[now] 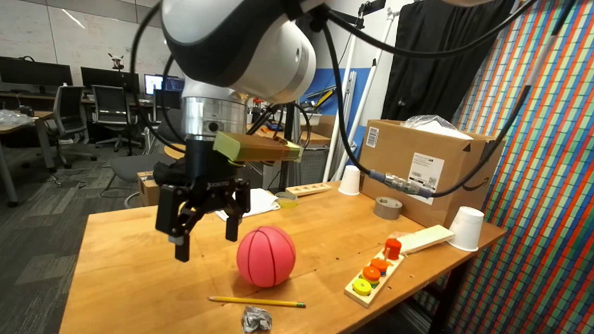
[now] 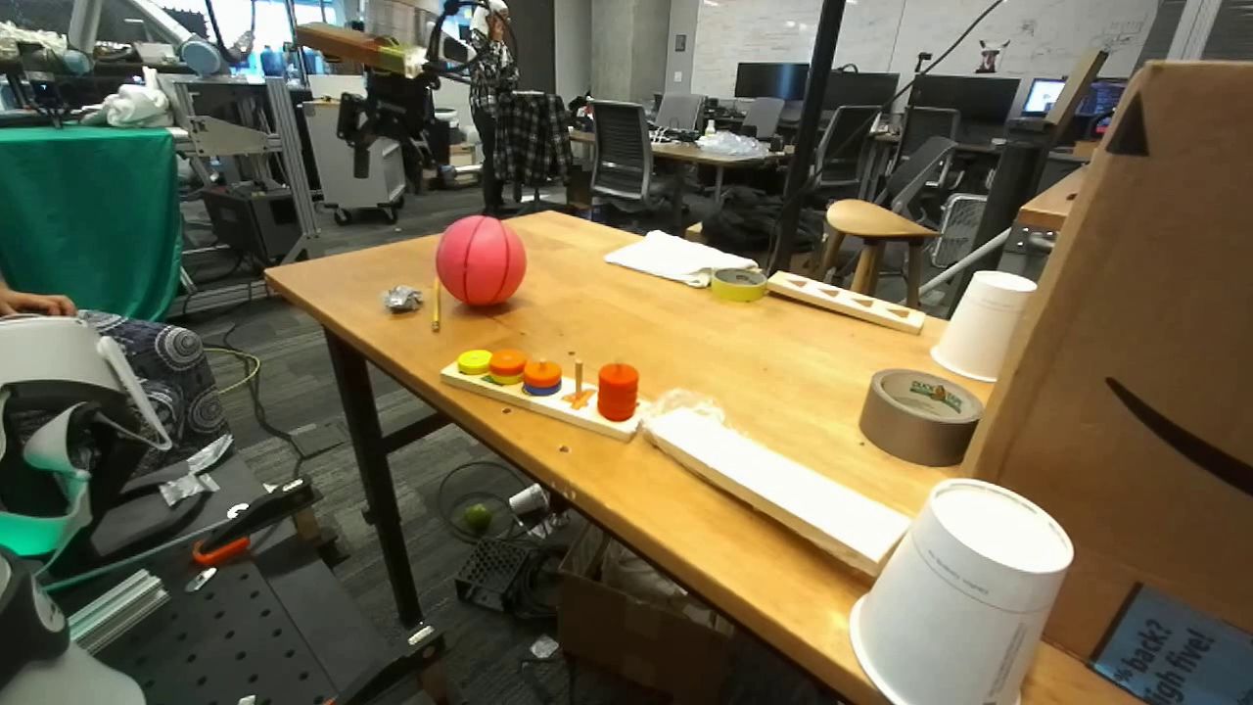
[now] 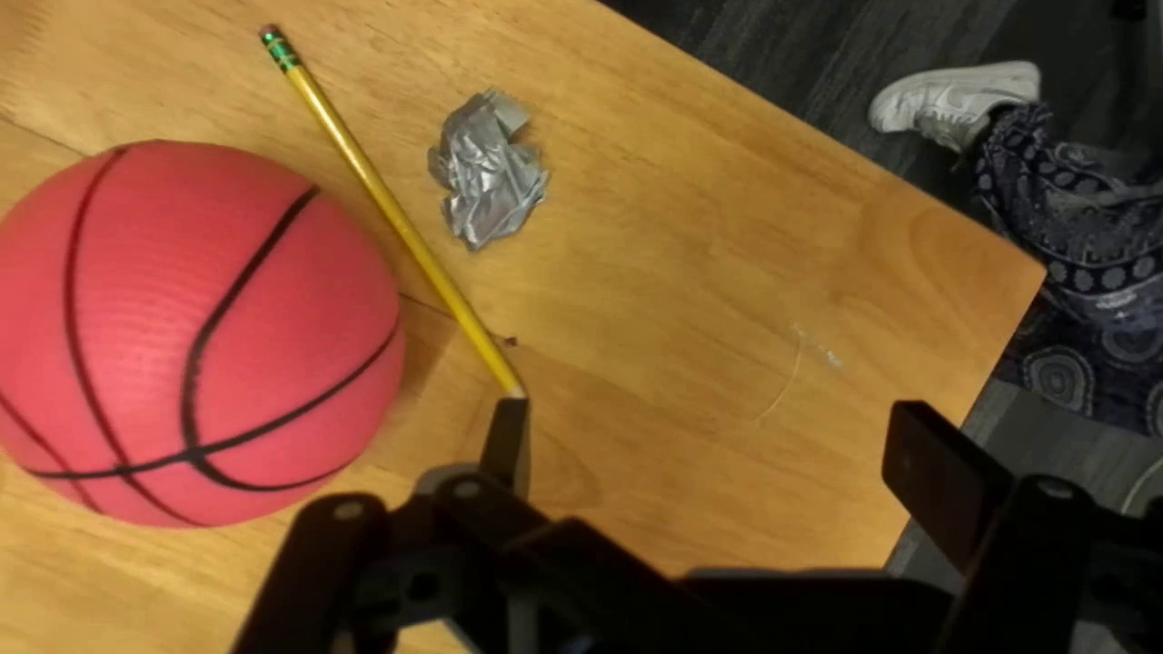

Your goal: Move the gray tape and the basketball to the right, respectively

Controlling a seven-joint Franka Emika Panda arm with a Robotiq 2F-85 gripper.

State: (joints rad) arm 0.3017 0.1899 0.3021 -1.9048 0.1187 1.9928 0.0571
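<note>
At the left of an exterior view the table [image 1: 120, 269] ran bare to its side edge, leaving open room there. Over it the arm [image 1: 241, 46] reached from above, wrist upright, and the gripper [image 1: 207, 240] pointed down clear of the wood, jaws spread wide and holding nothing. Just right of it sat the basketball [image 1: 266, 256], with a pencil [image 1: 250, 301] and crumpled foil [image 1: 256, 319] near it on one side. A bare stretch then reached to the peg toy [image 1: 371, 278], which lay near a table edge. Farther right, the gray tape [image 1: 387, 212] lay flat just beside the cardboard box [image 1: 390, 148], its other side facing open wood; a plank [image 1: 424, 239] and an upturned white cup [image 1: 465, 229] crowded the right-hand end
</note>
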